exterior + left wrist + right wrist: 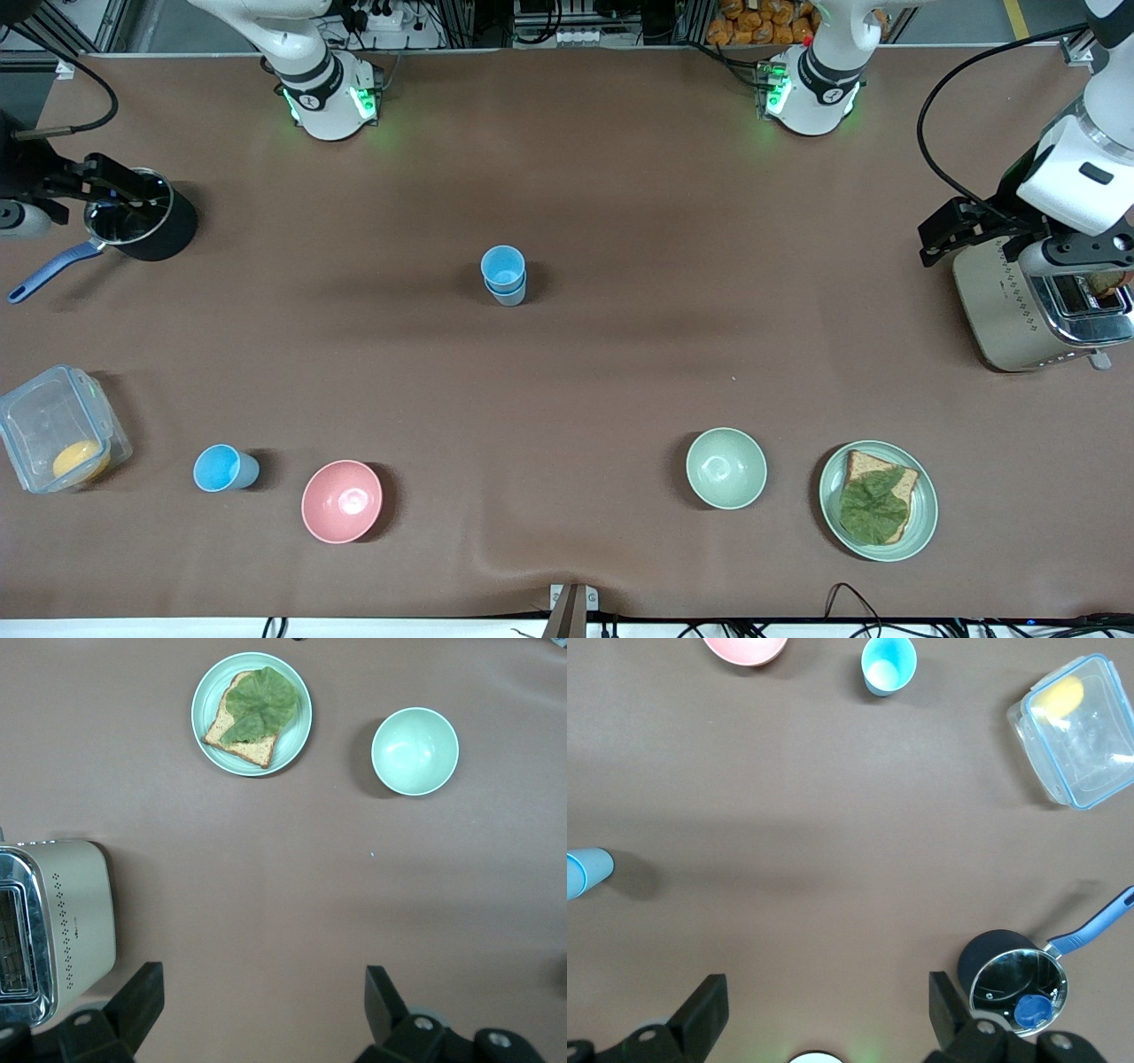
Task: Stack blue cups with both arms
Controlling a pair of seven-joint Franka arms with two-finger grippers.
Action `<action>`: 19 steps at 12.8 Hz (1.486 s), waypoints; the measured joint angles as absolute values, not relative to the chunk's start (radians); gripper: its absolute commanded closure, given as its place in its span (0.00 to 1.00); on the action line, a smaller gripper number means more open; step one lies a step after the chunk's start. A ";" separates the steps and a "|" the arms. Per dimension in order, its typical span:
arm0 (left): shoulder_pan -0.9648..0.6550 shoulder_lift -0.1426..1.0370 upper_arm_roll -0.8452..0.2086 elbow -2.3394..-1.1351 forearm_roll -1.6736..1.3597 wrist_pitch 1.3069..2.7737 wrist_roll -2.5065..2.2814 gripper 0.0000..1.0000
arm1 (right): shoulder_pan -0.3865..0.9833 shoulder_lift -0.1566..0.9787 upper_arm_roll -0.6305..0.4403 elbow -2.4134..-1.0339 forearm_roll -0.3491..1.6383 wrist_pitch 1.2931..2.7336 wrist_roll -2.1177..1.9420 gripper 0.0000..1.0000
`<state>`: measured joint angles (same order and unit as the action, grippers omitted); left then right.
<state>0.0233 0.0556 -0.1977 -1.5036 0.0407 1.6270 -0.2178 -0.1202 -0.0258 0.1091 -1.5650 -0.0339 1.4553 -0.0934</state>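
A bright sky-blue cup (pixel 502 266) sits nested in a paler grey-blue cup (pixel 509 292) in the middle of the table. This stack also shows at the edge of the right wrist view (pixel 586 872). Another sky-blue cup (pixel 221 468) stands upright beside the pink bowl (pixel 342 501), toward the right arm's end. It also shows in the right wrist view (pixel 888 664). My right gripper (pixel 113 184) is open and empty over the black saucepan (pixel 146 221). My left gripper (pixel 955 227) is open and empty beside the toaster (pixel 1019 306). Both grippers (pixel 263 985) (pixel 828 990) are far from the cups.
A clear lidded box (pixel 55 430) with something orange inside stands at the right arm's end. A pale green bowl (pixel 726 468) and a green plate (pixel 921 518) with bread and lettuce lie near the front camera, toward the left arm's end.
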 measured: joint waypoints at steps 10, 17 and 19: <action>0.029 0.056 -0.196 -1.504 0.041 1.627 -0.218 0.00 | -0.127 -0.028 0.109 -1.561 -0.028 1.455 -0.093 0.00; 0.028 0.058 -0.197 -1.504 0.041 1.627 -0.218 0.00 | -0.142 -0.028 0.107 -1.561 0.023 1.480 -0.093 0.00; 0.028 0.058 -0.197 -1.504 0.041 1.627 -0.218 0.00 | -0.142 -0.028 0.107 -1.561 0.024 1.480 -0.093 0.00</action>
